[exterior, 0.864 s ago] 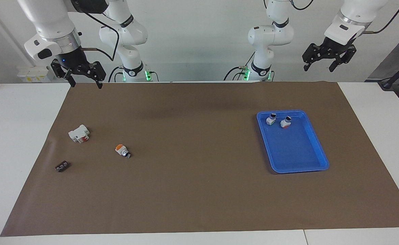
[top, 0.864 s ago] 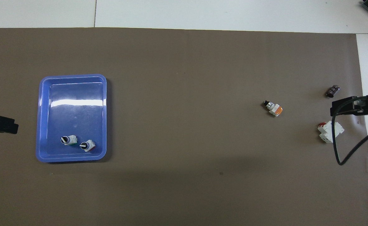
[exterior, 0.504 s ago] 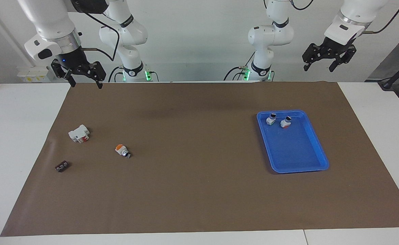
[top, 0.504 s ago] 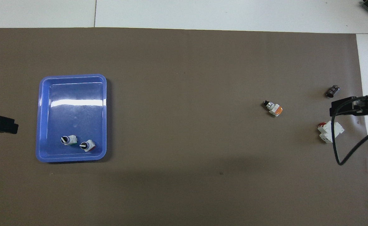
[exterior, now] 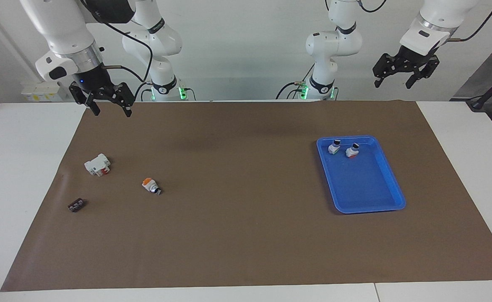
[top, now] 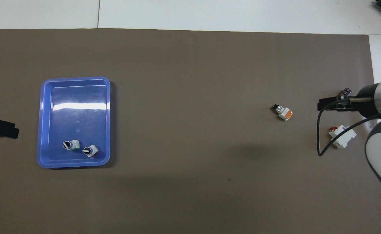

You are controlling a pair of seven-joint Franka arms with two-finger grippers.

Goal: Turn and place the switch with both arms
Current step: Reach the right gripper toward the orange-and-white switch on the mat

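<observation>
While nothing has touched the switch (exterior: 150, 186) yet, the facing view shows the right tool (exterior: 109, 106) lower than it was a second ago and shifted a bit toward the middle of the surface (exterior: 246, 235), with its fingers spread apart and nothing between them. It hangs over the right arm's end of the brown mat, well apart from the switch. My guess is that's the start of the reach, so the pick is about to happen but no turning or placing is done. The left tool (exterior: 400, 79) hasn't budged: it waits up in the air over the left arm's end, fingers apart, empty. The switch lies on its side on the mat toward the right arm's end, orange end pointing toward the robots, black knob tip pointing away. A blocky white part (exterior: 97, 164) sits nearer to the robots than it, and a small dark piece (exterior: 76, 205) lies farther out. The blue tray (exterior: 380, 207) holds two like pieces.

From overhead, the right arm (top: 380, 99) now pokes into frame much more, covering part of the dark piece (top: 346, 91). The switch (top: 283, 111) is in the same spot, a stubby white body, orange end, black tip. Only the tip of the left tool (top: 0, 127) shows, beside the tray (top: 43, 123).
</observation>
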